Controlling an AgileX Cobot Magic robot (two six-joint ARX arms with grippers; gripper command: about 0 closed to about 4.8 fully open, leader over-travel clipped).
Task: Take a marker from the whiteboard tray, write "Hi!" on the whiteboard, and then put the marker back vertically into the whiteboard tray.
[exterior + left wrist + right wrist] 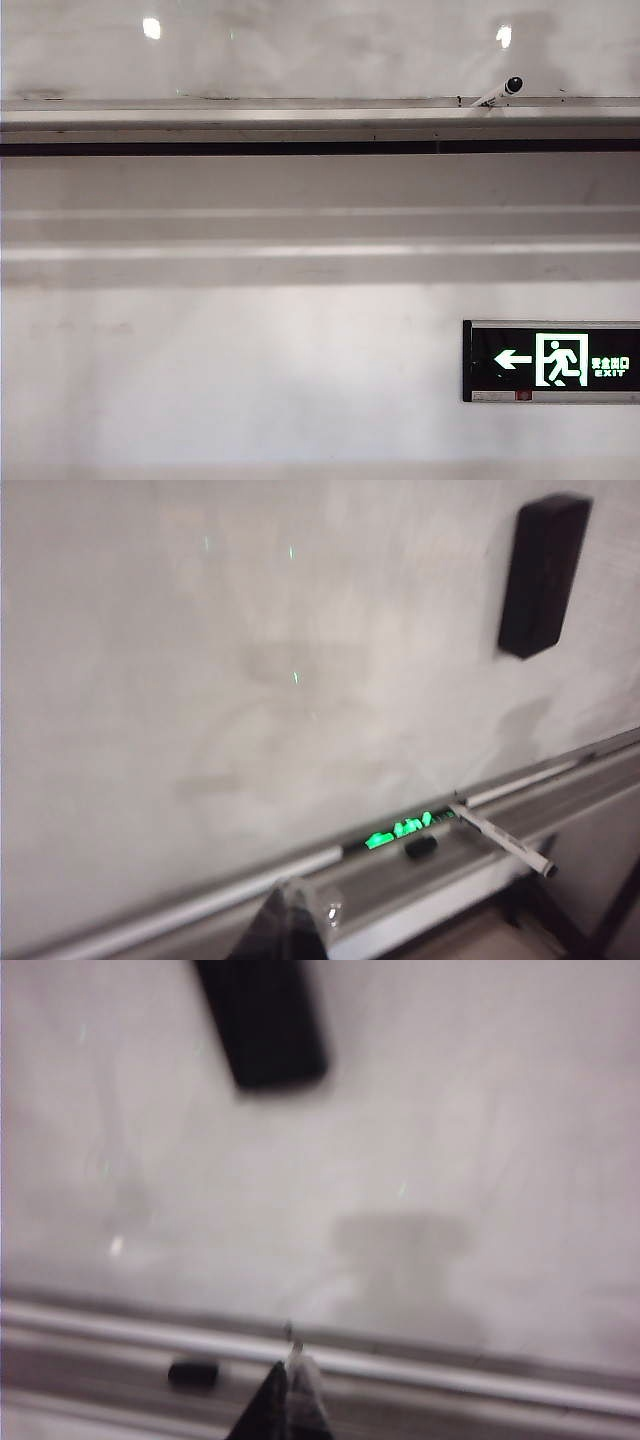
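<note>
The whiteboard (320,50) is glossy white with faint grey smudges and two bright white lamp spots. The tray (250,115) below it is pale grey-silver with small dark specks, and a thin black strip (200,148) runs under it. The marker (497,94) has a white barrel and a black cap. The wall (250,380) is matte pale grey with lighter bands. The exit sign (552,361) is black with glowing green-white figures and arrow. An eraser (543,575) on the board is black. A green glow (400,832) reflects near the tray. The left hand (285,925) and right hand (285,1405) look dark with pale tips.
</note>
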